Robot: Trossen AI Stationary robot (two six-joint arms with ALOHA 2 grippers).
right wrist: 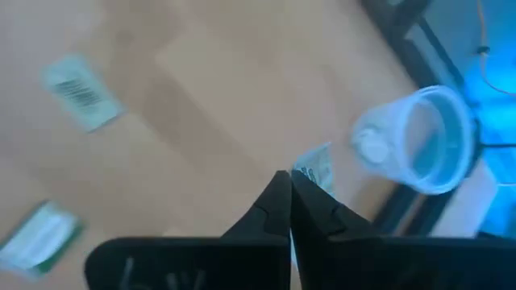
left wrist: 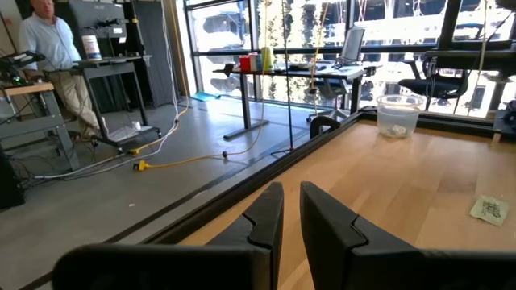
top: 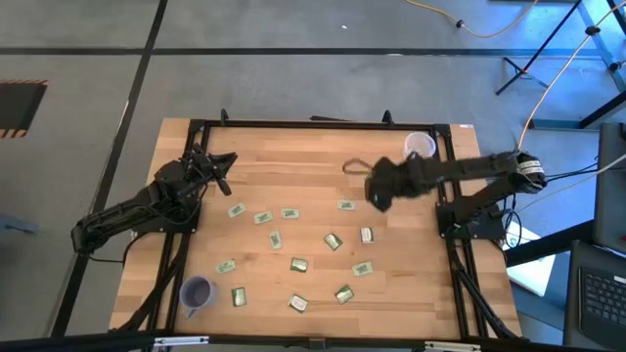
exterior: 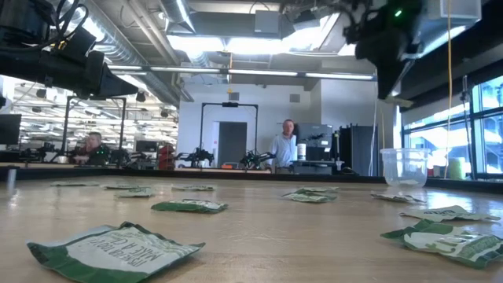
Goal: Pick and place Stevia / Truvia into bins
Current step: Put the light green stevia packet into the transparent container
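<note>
Here your right gripper point(right wrist: 290, 187) pinched a pale green-and-white sachet point(right wrist: 316, 168) by its edge, short of the translucent white cup point(right wrist: 419, 138), and could have dropped it early; left gripper point(left wrist: 291, 211) waited, fingers slightly apart.

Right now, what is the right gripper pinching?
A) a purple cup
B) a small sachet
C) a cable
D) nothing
B: in the right wrist view the right gripper has its fingers shut on a sachet that sticks out past the tips, with the clear cup just beyond it.
</note>
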